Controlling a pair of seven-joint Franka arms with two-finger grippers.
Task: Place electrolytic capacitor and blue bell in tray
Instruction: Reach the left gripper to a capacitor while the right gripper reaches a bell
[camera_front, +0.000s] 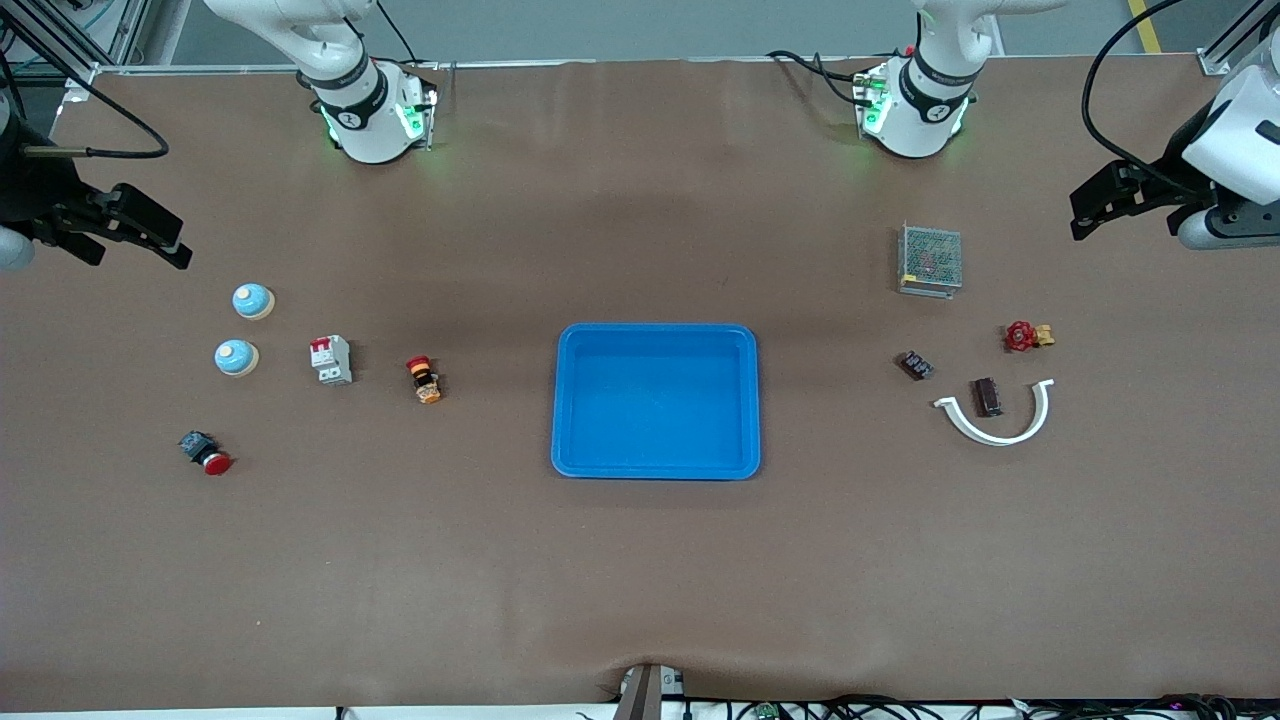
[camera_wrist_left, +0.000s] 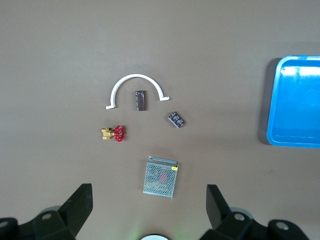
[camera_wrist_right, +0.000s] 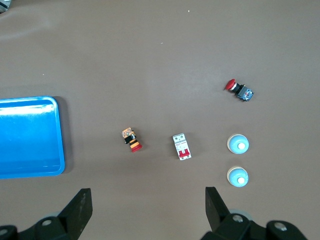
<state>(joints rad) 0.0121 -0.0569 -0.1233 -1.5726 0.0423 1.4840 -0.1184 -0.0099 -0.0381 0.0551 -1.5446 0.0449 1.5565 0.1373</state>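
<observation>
The bright-blue tray (camera_front: 655, 329) lies mid-table with nothing in it; it also shows in the left wrist view (camera_wrist_left: 271, 100) and the right wrist view (camera_wrist_right: 61, 135). Two blue bells (camera_front: 253, 300) (camera_front: 236, 357) sit toward the right arm's end and show in the right wrist view (camera_wrist_right: 238, 144) (camera_wrist_right: 238, 176). A dark cylindrical capacitor (camera_front: 987, 396) (camera_wrist_left: 141, 100) lies inside a white curved clamp (camera_front: 998, 428) toward the left arm's end. My left gripper (camera_front: 1085, 205) (camera_wrist_left: 148, 200) and right gripper (camera_front: 165, 235) (camera_wrist_right: 147, 202) hover open and empty over the table's ends.
Near the capacitor are a small black component (camera_front: 915, 365), a red valve (camera_front: 1027, 336) and a metal mesh box (camera_front: 930, 260). Near the bells are a white circuit breaker (camera_front: 331, 360), an orange-and-red switch (camera_front: 424, 380) and a red pushbutton (camera_front: 205, 452).
</observation>
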